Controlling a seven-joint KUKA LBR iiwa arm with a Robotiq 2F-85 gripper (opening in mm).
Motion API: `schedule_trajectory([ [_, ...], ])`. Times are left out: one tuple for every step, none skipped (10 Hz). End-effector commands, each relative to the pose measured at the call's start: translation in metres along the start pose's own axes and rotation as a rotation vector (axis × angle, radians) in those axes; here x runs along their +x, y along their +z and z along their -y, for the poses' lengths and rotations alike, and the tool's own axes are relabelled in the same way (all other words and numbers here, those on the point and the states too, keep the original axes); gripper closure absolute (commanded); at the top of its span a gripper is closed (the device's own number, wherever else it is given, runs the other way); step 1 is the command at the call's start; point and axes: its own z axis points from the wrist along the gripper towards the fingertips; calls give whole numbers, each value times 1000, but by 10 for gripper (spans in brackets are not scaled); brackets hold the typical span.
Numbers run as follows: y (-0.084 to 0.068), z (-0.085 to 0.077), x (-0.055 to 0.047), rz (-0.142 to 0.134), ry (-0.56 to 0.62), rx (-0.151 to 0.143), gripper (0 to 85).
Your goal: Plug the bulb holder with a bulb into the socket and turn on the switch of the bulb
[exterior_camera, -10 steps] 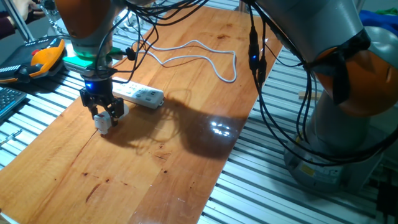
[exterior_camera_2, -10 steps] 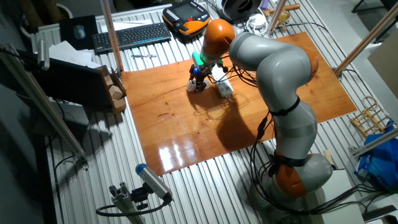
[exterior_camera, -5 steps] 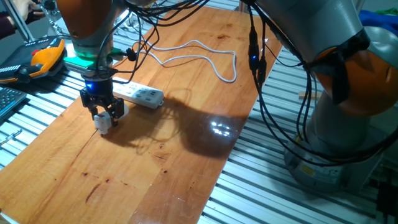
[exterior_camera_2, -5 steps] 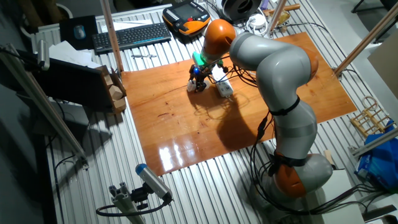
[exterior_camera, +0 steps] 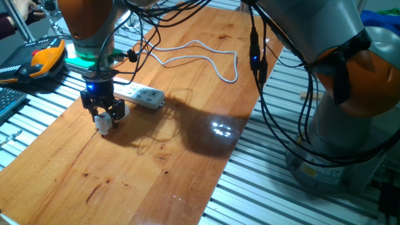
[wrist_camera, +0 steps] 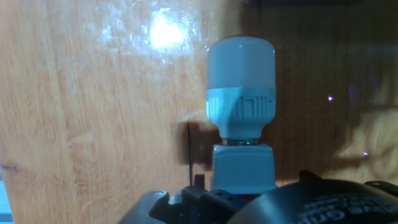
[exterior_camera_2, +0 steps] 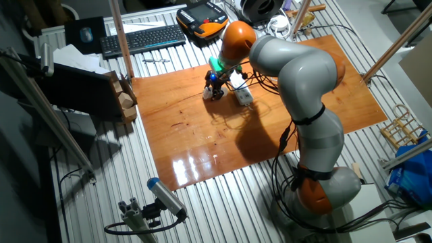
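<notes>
The bulb holder is held just over the wooden table with its white bulb pointing away from the hand. In one fixed view my gripper stands down at the table with its fingers closed around the holder. The socket, a long white power strip, lies just right of and behind the gripper, a short gap away. It also shows in the other fixed view beside the gripper. The red switch is hidden in all views.
The strip's white cable loops across the far part of the table. A keyboard and an orange-black handset lie off the table's far side. A dark box stands beyond the left edge.
</notes>
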Motion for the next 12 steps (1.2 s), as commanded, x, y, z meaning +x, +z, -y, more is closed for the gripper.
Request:
schedule_trajectory([
  [1,0,0,-5,-2,0,170],
  [1,0,0,-6,-5,0,170],
  [2,0,0,-8,-10,3,170],
  [2,0,0,-14,-18,4,340],
  [3,1,0,-17,-27,4,510],
  [3,1,0,-20,-36,2,680],
  [3,1,0,-21,-44,-7,850],
  [3,1,0,-17,-48,-11,850],
  [1,1,1,-10,-53,-16,850],
  [-1,1,2,-2,-52,-25,850],
  [-2,2,5,18,-54,-39,850],
  [-4,4,10,49,-66,-54,850],
])
